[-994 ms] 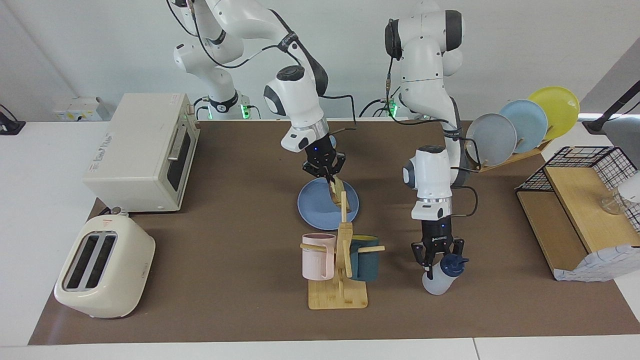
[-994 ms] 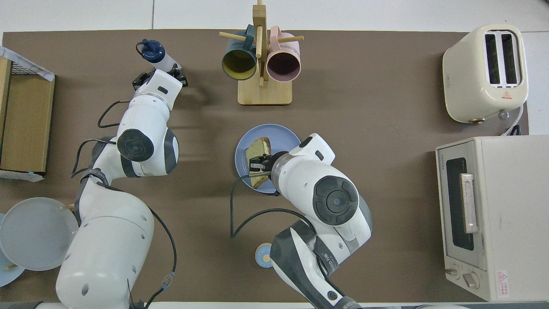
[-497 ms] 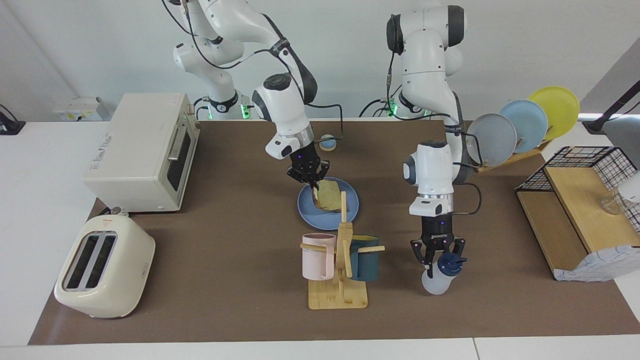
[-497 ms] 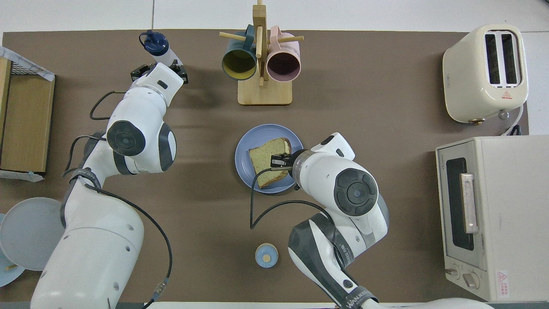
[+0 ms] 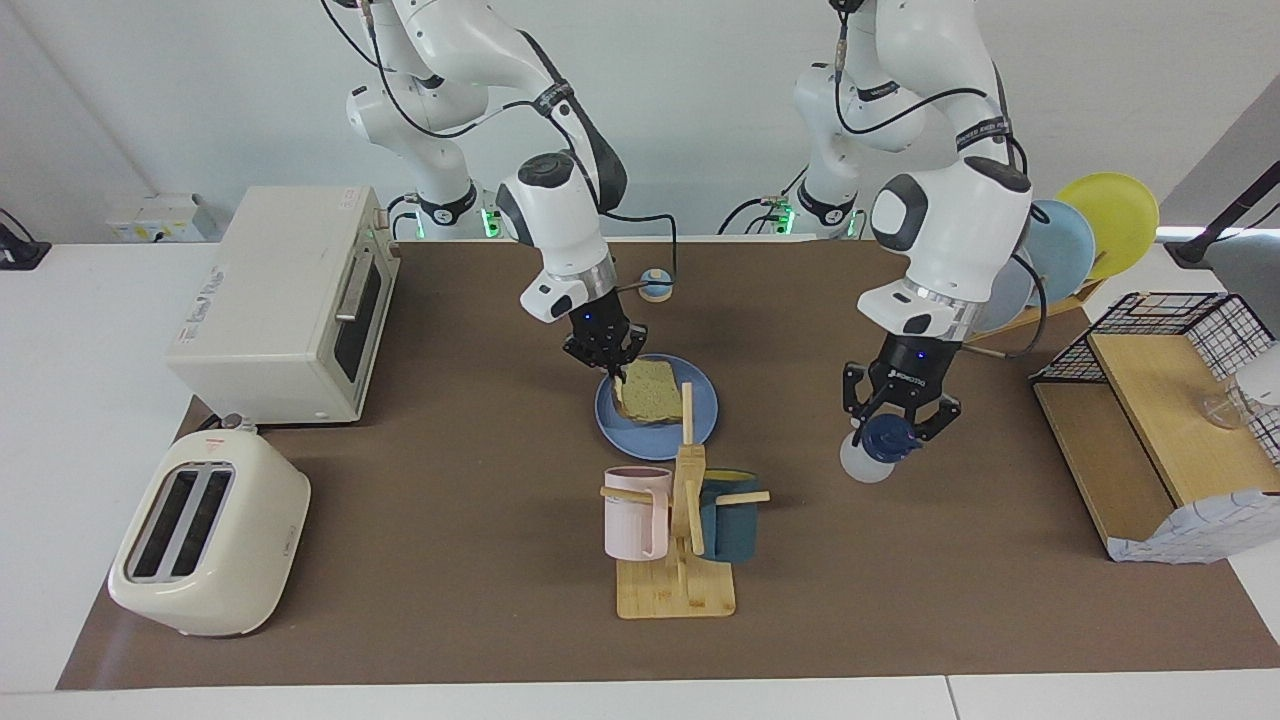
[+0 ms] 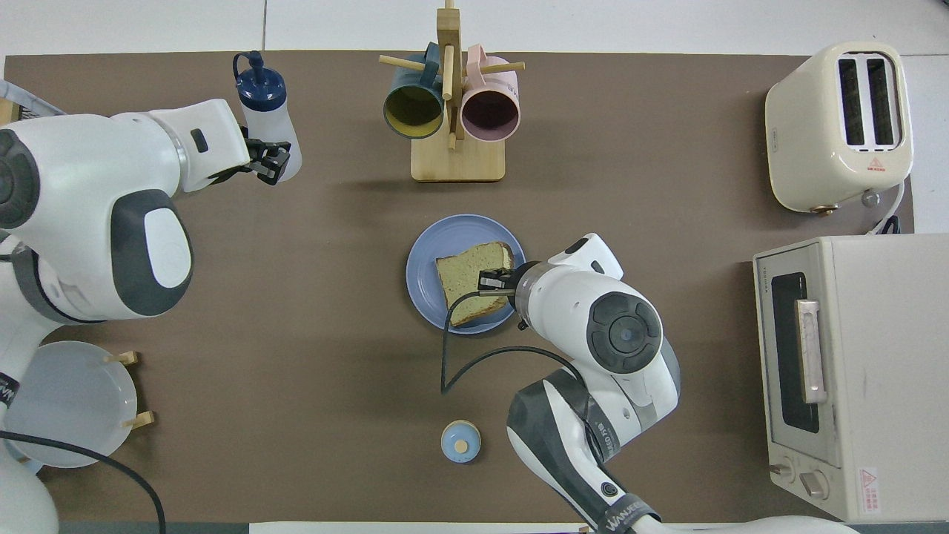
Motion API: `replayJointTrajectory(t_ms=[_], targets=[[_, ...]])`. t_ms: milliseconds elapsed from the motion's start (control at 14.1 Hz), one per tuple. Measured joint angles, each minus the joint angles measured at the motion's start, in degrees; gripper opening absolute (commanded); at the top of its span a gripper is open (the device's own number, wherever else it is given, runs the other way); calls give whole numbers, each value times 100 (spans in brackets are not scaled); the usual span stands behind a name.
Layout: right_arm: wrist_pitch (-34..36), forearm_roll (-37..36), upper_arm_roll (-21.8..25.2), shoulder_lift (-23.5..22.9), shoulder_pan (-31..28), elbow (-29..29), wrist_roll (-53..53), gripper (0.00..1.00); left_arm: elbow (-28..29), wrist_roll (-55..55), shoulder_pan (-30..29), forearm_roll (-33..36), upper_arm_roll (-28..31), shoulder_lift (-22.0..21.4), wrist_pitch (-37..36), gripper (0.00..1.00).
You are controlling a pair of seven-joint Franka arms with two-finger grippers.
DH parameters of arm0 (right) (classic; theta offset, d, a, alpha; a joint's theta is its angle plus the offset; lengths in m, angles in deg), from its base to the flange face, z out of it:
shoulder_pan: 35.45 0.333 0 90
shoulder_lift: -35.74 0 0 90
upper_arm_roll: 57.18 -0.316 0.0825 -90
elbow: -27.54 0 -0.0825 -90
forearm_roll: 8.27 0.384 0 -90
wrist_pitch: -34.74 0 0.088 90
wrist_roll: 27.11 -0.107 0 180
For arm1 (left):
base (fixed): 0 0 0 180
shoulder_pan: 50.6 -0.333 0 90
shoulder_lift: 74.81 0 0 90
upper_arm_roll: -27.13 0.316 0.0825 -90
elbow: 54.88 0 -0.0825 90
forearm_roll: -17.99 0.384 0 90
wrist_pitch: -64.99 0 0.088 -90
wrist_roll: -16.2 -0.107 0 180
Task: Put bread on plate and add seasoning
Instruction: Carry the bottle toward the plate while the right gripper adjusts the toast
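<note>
The tan bread (image 5: pixel 648 390) lies almost flat on the blue plate (image 5: pixel 650 436) at the middle of the table. My right gripper (image 5: pixel 607 362) is low over the plate's rim and is shut on the bread's edge nearest the right arm's end. In the overhead view the bread (image 6: pixel 468 280), the plate (image 6: pixel 426 252) and the right gripper (image 6: pixel 494 282) show the same. My left gripper (image 5: pixel 893 425) is shut on the seasoning bottle (image 5: pixel 863 460) and holds it tilted, above the mat, toward the left arm's end; both also show in the overhead view, gripper (image 6: pixel 270 159) and bottle (image 6: pixel 269 122).
A wooden mug rack (image 5: pixel 678 590) with a pink and a teal mug stands farther from the robots than the plate. A toaster (image 5: pixel 205 535) and toaster oven (image 5: pixel 280 300) stand at the right arm's end. A small bell (image 5: pixel 656 285), a plate rack (image 5: pixel 1090 225) and a wire shelf (image 5: pixel 1160 420) are also there.
The right gripper laid the upright bread down onto the plate. The left gripper lifted the seasoning bottle off the mat and carried it up and back toward the robots.
</note>
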Motion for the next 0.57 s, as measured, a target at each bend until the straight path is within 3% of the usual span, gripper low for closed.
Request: replayJointTrajectory(t_ms=[71, 142, 355, 568], targets=[[0, 0, 0, 8, -51, -15, 0, 80, 47, -600, -9, 61, 17, -208, -401, 0], [0, 0, 1, 9, -82, -20, 0, 100, 79, -1040, -36, 187, 31, -380, -772, 0], [102, 0, -1, 13, -237, 23, 0, 100, 131, -2065, -189, 689, 46, -885, -1918, 0], [687, 0, 0, 47, -359, 317, 0, 100, 168, -2547, -193, 1014, 14, -1208, -2625, 0]])
